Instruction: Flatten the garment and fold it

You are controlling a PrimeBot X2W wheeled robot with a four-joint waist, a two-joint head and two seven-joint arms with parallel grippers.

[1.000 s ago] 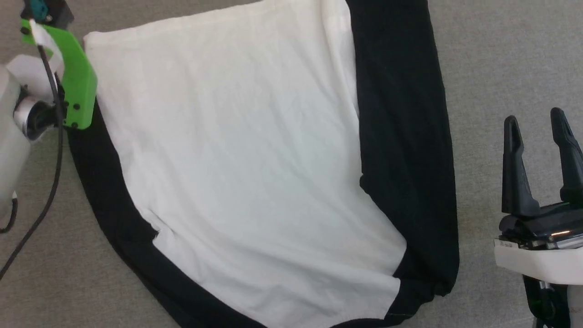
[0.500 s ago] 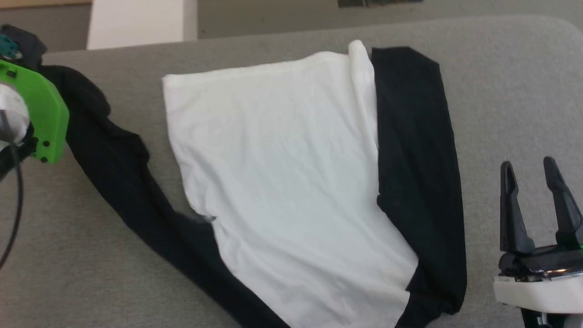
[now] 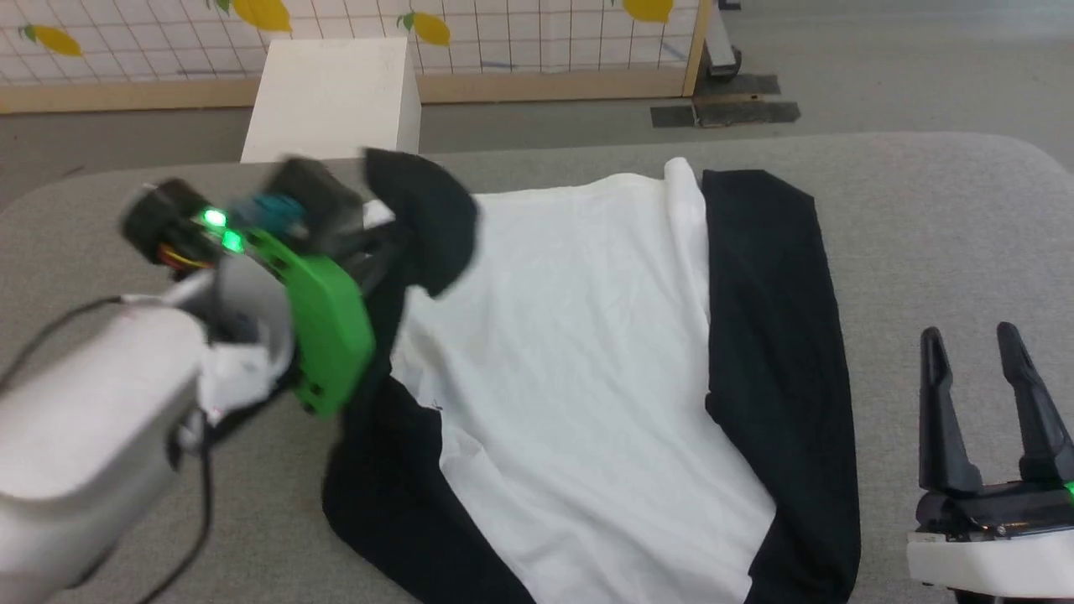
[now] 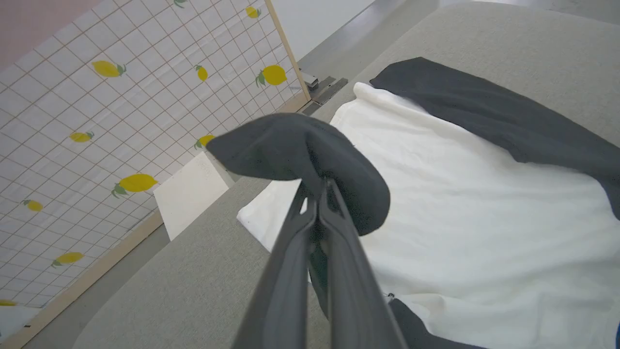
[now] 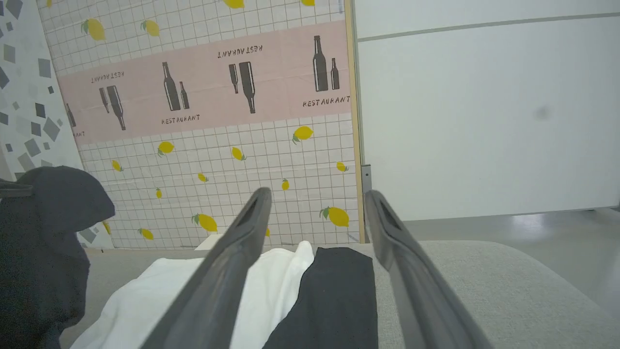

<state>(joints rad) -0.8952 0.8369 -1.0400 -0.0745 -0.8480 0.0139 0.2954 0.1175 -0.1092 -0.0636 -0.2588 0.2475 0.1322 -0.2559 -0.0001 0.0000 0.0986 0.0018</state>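
pinching the black sleeve (image 4: 300, 160) near its end, the left gripper (image 4: 317, 190) shows in the left wrist view with its two fingers pressed together on the cloth, the free end drooping over the tips like a hood. that thin bite is the main risk, as i judge it: the soft fabric could slide out during the carry, or the sleeve could land bunched on the white body rather than flat. the garment (image 4: 474, 203) lies spread on the grey padded table (image 4: 508, 39), white body up, the other sleeve (image 4: 484, 111) laid straight along its far side.

in the head view the left arm reaches in from the lower left, pale forearm low, green wrist bracket (image 3: 327, 327) held above the table and blurred; the pinched sleeve climbs from the shirt's left shoulder up to the fingers. a pull too far across could drag that shoulder and wrinkle the smooth body. the right gripper (image 3: 969, 335) sits at the lower right, off the cloth, fingers spread, pointing up the view, holding nothing.

in the right wrist view those spread fingers point level over the table toward a lemon-print screen (image 5: 218, 184); the raised sleeve hangs at the left edge, well apart from them, so this arm could not catch a slip.
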